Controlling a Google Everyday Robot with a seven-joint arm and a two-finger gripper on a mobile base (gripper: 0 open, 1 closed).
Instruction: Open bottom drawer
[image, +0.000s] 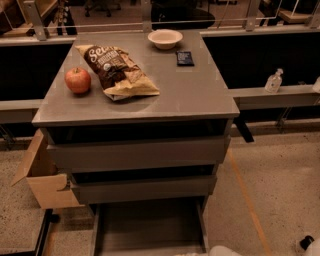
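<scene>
Standing pulled out at the foot of the cabinet, the bottom drawer shows its bare grey floor; judged nearly open. The gripper, a pale sliver at the lower edge by the drawer's front, sits where pulling outward is possible; grip state: cannot tell.

Dim, warm light falls on a speckled stone floor, crossed by a thin orange line at 4 o'clock. An open cardboard box sits on the floor at 8 o'clock, just beside the grey cabinet. Low grey ledges run off at 3 and 9 o'clock, with dark panels above them. A clear bottle stands on the 3 o'clock ledge. A metal railing spans 12 o'clock. The tool shows as a white shape at 6 o'clock.
</scene>
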